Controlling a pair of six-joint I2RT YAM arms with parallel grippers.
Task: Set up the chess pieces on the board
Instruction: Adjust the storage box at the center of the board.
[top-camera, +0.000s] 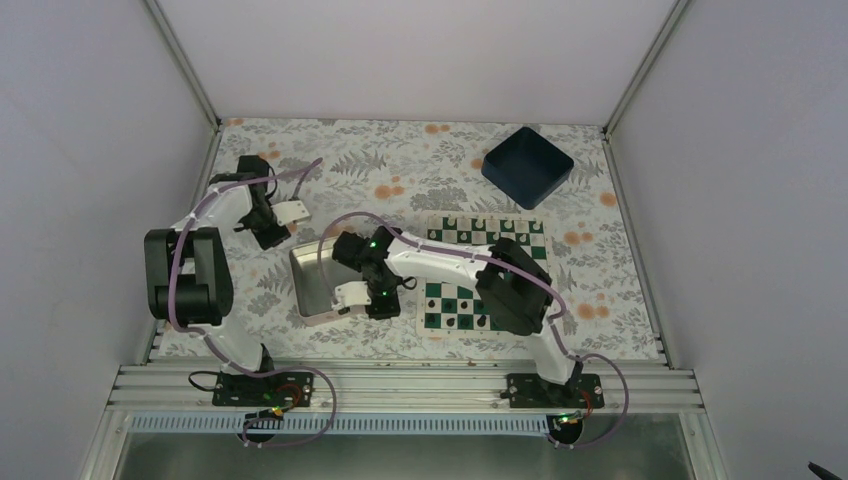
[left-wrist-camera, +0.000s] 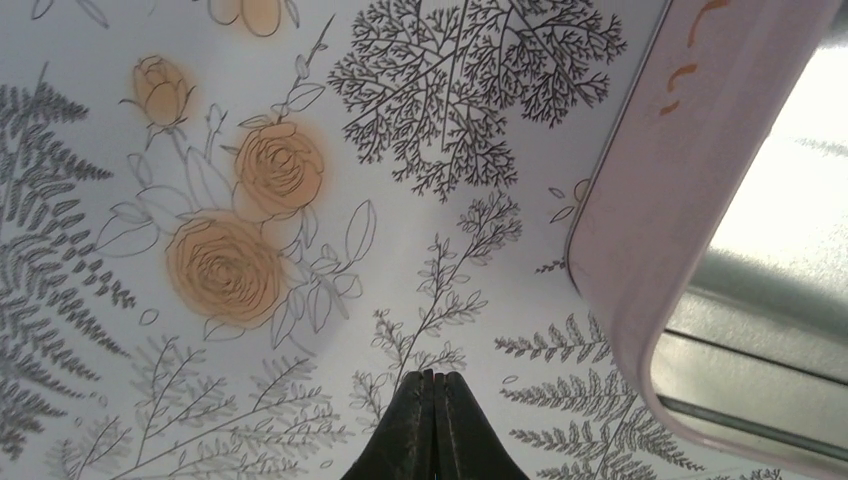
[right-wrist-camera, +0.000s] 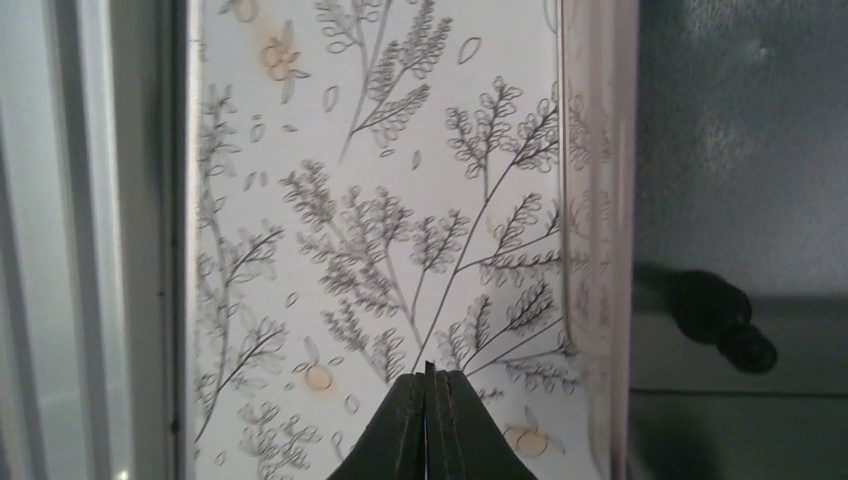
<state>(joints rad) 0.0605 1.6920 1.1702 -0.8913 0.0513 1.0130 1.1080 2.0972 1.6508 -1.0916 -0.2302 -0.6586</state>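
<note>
Chess pieces (top-camera: 455, 320) stand in rows along the near and far edges of the board (top-camera: 470, 262). The board lies on the counter (top-camera: 400, 170) right of centre, partly covered by the right arm. Only the top view shows the board and the dark blue bin (top-camera: 527, 166) beyond it.

The left end effector (top-camera: 295, 212) is fully closed and holds nothing. Its wrist view shows the fingertips (left-wrist-camera: 445, 430) pressed together above the floral counter cloth, with the rim of the silver tin (left-wrist-camera: 640, 250) just beside them.

The right end effector (top-camera: 348, 297) is likewise closed and empty, positioned beside an outer wall of the tin. Its wrist view alone shows one dark piece (right-wrist-camera: 720, 318) lying inside the tin.
</note>
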